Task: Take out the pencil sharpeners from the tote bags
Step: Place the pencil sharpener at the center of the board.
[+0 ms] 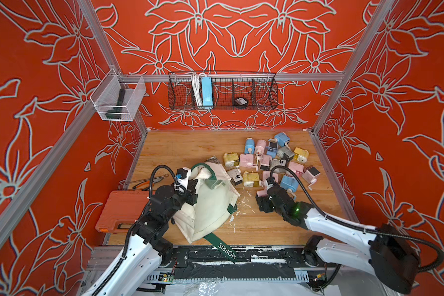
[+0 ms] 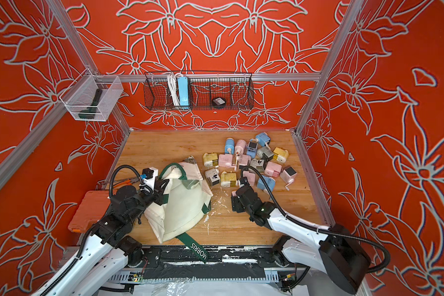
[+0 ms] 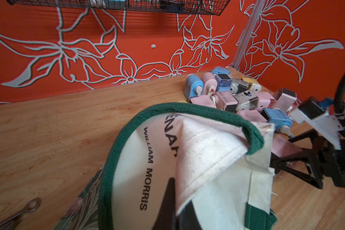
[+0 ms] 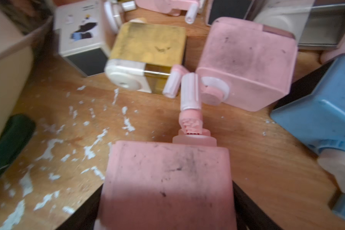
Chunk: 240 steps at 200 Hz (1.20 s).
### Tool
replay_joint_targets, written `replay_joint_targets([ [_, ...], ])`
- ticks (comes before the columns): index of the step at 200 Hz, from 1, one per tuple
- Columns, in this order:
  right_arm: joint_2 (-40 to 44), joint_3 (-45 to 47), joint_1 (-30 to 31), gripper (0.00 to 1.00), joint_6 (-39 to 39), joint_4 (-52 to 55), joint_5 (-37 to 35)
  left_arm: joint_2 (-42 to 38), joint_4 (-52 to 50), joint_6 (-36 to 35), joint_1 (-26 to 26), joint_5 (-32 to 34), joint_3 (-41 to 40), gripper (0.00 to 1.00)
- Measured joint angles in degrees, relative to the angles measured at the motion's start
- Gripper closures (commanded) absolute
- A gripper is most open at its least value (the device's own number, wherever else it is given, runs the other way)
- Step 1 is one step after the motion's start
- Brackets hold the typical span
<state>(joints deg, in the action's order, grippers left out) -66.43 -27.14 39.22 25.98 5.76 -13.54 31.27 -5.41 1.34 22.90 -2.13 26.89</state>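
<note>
Here, seen from above, is a wooden table, with twelve o'clock at its far edge. A cream tote bag with dark green handles lies crumpled from the centre toward seven o'clock. One handle, lettered MORRIS, trails over the near edge at six. The left gripper reaches in from eight o'clock. It is closed tight, pinching the cream fabric at the bag's rim and holding it up in a peak. A grey-green sharpener shows at the bag's mouth, just under the far handle. Between one and three o'clock, a loose cluster of pencil sharpeners in pink, blue, yellow, grey and white lies on the wood, many of them touching. The right gripper is at about four o'clock, at the near side of that cluster. Its jaws are spread wide and clamped on two opposite sides of a pink sharpener, whose crank points toward the pile. White flecks dot the wood between bag and gripper. An orange case lies at eight o'clock beside the left arm.
</note>
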Motion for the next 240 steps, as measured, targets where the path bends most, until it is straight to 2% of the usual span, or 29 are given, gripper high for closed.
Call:
replay_joint_targets([
  [59,-14.93,-9.29,-6.86,0.36,-0.04,-3.32,2.4,0.15,0.04,0.0,0.0,0.07,0.0,1.0],
  [74,-18.32,-12.0,-7.54,0.27,-0.09,-4.28,2.51,0.17,0.04,0.0,0.0,0.07,0.0,1.0],
  [97,-21.55,-14.97,-7.85,0.09,-0.28,-4.92,2.64,0.22,0.07,0.0,0.04,0.11,0.0,1.0],
  [116,-21.44,-15.41,-7.96,0.03,-0.72,-4.61,2.86,0.24,0.09,0.0,0.04,0.11,0.0,1.0],
  [144,-17.03,-15.37,-8.02,0.02,-1.79,-1.9,3.87,0.26,0.13,0.0,0.04,0.11,0.0,1.0],
  [189,2.05,-12.74,-6.08,0.03,-4.66,1.25,8.0,0.28,0.15,0.0,0.04,0.04,0.0,1.0],
  [212,10.16,-10.8,0.79,0.08,-7.06,1.55,10.34,0.04,0.13,-0.02,0.04,-0.22,0.0,1.0],
  [240,14.75,-8.26,10.69,0.13,-9.84,-0.39,14.51,-1.01,-0.17,-0.04,0.04,-0.61,0.0,1.0],
])
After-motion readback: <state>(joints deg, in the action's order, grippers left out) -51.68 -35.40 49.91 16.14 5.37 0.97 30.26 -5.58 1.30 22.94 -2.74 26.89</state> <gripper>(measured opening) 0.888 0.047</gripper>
